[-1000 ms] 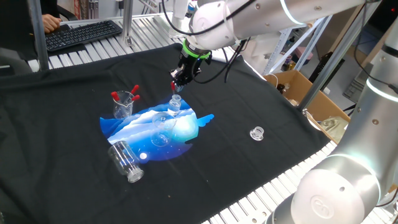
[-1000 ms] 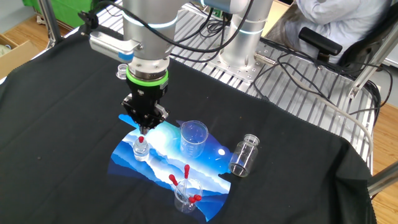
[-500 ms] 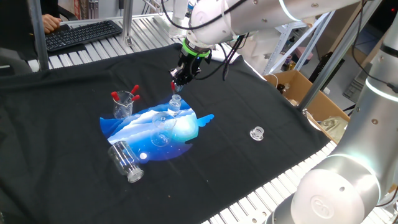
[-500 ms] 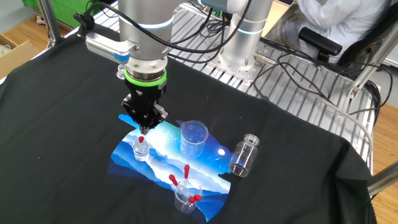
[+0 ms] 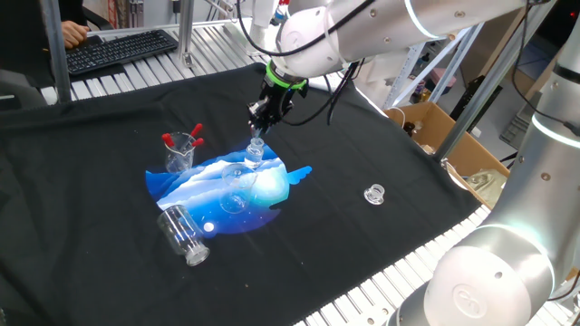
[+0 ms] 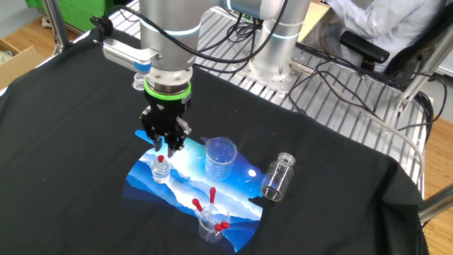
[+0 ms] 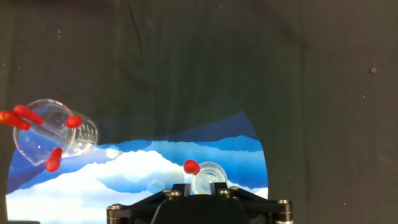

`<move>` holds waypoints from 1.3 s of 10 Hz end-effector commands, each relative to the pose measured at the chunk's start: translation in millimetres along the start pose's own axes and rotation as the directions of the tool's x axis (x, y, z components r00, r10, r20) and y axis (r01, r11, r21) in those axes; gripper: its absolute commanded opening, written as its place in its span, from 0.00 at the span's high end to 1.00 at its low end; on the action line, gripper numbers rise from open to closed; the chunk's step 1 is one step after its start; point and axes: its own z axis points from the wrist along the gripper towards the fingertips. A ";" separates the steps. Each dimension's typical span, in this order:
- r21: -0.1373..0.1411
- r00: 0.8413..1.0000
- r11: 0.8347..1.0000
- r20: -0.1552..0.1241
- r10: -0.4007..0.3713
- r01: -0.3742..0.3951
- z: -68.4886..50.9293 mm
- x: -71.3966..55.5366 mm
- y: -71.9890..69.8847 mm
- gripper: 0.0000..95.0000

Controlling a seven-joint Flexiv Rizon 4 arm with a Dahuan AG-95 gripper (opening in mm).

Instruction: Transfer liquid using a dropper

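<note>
- The gripper (image 6: 163,145) hangs over the blue mat (image 6: 185,185), just above a small bottle (image 6: 161,170) near the mat's edge
- A dropper (image 7: 191,167) stands in that bottle, its red bulb poking out of the neck; in the hand view the bulb shows free, just beside the bottle's rim, with nothing pinching it
- The fingers (image 6: 174,144) look spread apart with the bulb below them, so the grip seems released; from the first fixed view the gripper (image 5: 258,118) is too small to judge
- In that view the bottle (image 5: 255,152) sits right under the fingertips, on the mat's (image 5: 195,188) far side
- A clear beaker (image 6: 220,156) stands upright on the mat next to the bottle, apart from it
- A smaller cup (image 6: 210,221) holding several spare red-bulbed droppers (image 6: 211,193) stands at the mat's other edge; in the hand view this cup (image 7: 53,134) appears at the left with red bulbs sticking out
- A larger jar (image 6: 277,178) lies on its side, just off the mat on the black cloth (image 6: 340,184)
- A small clear cap (image 5: 374,193) sits alone on the cloth, well apart from the mat
- A keyboard (image 5: 116,48) rests at the table's far end
</note>
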 end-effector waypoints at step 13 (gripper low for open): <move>0.000 1.000 1.000 0.030 -0.004 0.004 9.0 -2.6 -1.0 1.00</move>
